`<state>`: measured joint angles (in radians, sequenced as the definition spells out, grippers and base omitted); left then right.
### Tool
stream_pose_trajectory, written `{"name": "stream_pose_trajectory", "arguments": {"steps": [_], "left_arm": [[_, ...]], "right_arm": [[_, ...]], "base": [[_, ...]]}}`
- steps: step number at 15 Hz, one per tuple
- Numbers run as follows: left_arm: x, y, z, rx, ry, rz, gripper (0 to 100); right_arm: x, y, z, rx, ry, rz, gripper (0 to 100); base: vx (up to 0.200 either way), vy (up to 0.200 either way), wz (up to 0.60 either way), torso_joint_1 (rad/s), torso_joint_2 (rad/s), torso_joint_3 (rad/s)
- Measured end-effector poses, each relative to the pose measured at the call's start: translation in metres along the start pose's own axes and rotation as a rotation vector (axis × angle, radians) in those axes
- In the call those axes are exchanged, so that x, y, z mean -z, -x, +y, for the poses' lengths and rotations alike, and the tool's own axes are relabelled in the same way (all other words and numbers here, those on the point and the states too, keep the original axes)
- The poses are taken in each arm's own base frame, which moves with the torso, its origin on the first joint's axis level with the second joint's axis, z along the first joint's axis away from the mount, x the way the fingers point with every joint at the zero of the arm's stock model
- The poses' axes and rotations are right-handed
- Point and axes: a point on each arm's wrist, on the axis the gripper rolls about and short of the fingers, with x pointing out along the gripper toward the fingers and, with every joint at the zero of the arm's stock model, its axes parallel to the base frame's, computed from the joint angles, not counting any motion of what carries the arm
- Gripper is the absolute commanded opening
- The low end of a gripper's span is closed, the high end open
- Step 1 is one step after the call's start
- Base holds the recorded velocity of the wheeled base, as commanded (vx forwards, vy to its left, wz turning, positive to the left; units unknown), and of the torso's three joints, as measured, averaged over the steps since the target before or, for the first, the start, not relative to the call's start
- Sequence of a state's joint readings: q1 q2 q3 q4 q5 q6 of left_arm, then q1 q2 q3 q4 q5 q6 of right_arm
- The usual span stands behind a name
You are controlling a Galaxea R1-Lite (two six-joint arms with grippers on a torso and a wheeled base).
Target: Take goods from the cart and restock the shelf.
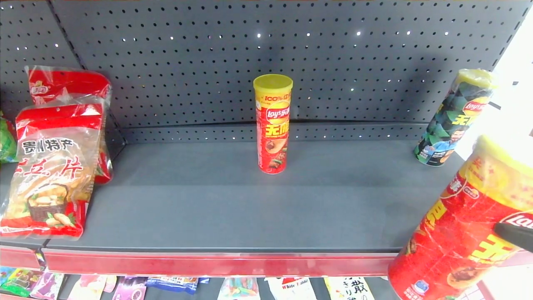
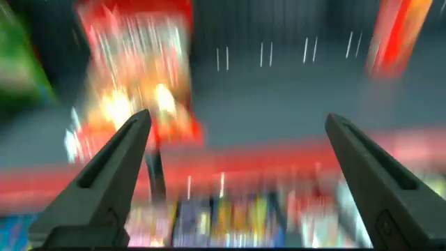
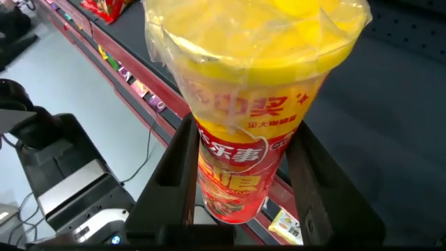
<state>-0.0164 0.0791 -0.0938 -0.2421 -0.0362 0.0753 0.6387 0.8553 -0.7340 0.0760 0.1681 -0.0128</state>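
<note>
Now, shelf (image 1: 208, 200): restocking is under way, I judge, with one can held ready; bare deck lies between centre and right.
Snack bags (image 1: 50, 166): stacked at the shelf's left end, well apart from that gap.
Held can (image 1: 462, 233): red, yellow-lidded, off the front right corner, right end effector (image 3: 244, 139) clamped around its body.
Next move: probably lift over the red front lip (image 1: 208, 262), then set it upright on bare deck.
Standing cans: red can (image 1: 272, 125) centre back; dark can (image 1: 452, 121) right back, the nearest obstacle.
Left end effector (image 2: 237, 118): fingers apart, empty.

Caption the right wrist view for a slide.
Right hand holds a yellow-lidded red chip can beside the grey shelf.
</note>
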Motion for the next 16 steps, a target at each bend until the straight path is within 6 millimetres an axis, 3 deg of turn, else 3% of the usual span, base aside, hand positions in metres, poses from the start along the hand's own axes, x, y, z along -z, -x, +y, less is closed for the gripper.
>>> {"name": "stream_pose_trajectory", "arguments": {"steps": [2,4,6,9,11,13,16], "left_arm": [[-0.042,-0.024,0.005,0.035,0.045,-0.072,100],[-0.069,-0.066,0.005,0.122,0.088,-0.027,100],[-0.077,-0.121,-0.005,0.257,0.131,0.071,100],[-0.083,-0.203,-0.036,0.427,0.174,0.15,100],[-0.072,-0.257,-0.059,0.508,0.185,0.189,100],[-0.043,-0.296,-0.08,0.591,0.177,0.25,100],[0.0,-0.323,-0.103,0.737,0.123,0.324,100]], "right_arm": [[0.001,0.001,0.0,0.003,-0.002,0.0,0],[0.001,0.0,0.0,0.003,-0.005,0.005,0],[0.001,-0.002,0.0,0.002,-0.008,0.005,0],[0.001,-0.003,-0.001,0.002,-0.035,0.01,0],[0.002,-0.003,-0.001,0.005,-0.04,0.014,0],[0.002,-0.004,-0.002,0.017,-0.045,0.017,0],[0.002,-0.005,-0.003,0.025,-0.051,0.021,0]], "base": [[0.0,0.0,0.0,0.0,0.0,0.0],[0.0,0.0,0.0,0.0,0.0,0.0],[0.0,0.0,0.0,0.0,0.0,0.0],[0.0,0.0,0.0,0.0,0.0,0.0],[0.0,0.0,0.0,0.0,0.0,0.0],[0.0,0.0,0.0,0.0,0.0,0.0],[0.0,0.0,0.0,0.0,0.0,0.0]]}}
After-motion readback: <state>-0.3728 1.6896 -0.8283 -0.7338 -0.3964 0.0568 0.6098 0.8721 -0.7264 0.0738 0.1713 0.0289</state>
